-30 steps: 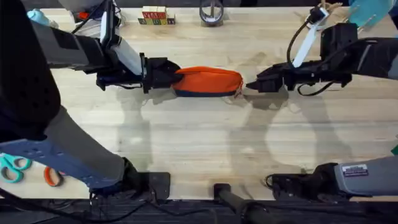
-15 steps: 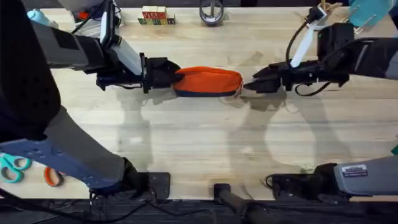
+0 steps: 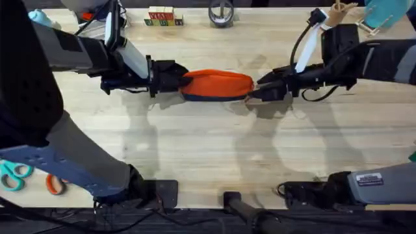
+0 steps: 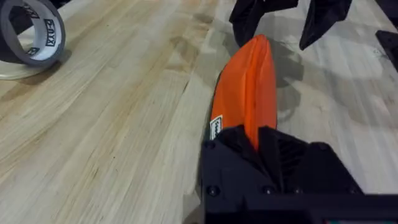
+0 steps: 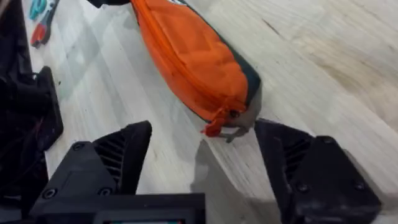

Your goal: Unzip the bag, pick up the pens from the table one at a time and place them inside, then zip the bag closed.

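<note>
The orange bag lies zipped on the table, its navy base showing along the near edge. My left gripper is shut on the bag's left end; the left wrist view shows the orange fabric pinched between its black fingers. My right gripper is open at the bag's right end. In the right wrist view the small orange zipper pull lies just ahead of the gap of my right gripper, untouched. The pens are out of view.
A roll of grey tape and wooden letter blocks stand at the table's far edge. Scissors with teal and orange handles lie at the near left. Bare wood stretches in front of the bag.
My right gripper has slid left to the bag's right end, staying open. My left gripper and the bag have not moved.
</note>
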### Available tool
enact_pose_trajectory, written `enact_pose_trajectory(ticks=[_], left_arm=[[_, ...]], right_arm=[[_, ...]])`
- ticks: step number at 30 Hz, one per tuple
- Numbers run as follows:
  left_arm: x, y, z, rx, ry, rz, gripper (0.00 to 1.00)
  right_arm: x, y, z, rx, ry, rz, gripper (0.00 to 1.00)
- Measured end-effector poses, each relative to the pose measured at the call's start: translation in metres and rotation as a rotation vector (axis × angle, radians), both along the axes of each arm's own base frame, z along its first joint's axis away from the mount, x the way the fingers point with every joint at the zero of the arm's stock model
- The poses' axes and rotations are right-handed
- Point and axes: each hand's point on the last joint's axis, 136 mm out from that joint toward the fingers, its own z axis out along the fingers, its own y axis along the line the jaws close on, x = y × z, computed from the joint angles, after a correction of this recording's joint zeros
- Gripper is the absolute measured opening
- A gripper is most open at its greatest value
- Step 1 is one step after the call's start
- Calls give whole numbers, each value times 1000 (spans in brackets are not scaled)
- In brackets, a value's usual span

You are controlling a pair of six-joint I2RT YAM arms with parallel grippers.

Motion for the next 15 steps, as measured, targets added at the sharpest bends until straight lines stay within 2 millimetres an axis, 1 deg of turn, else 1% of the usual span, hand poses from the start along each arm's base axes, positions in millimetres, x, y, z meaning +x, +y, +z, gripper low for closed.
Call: enact_pose_trajectory(ticks=[15], left_arm=[[0, 0, 0, 0, 0, 0, 41]], right_arm=[[-1, 2, -2, 1, 6, 7, 997]])
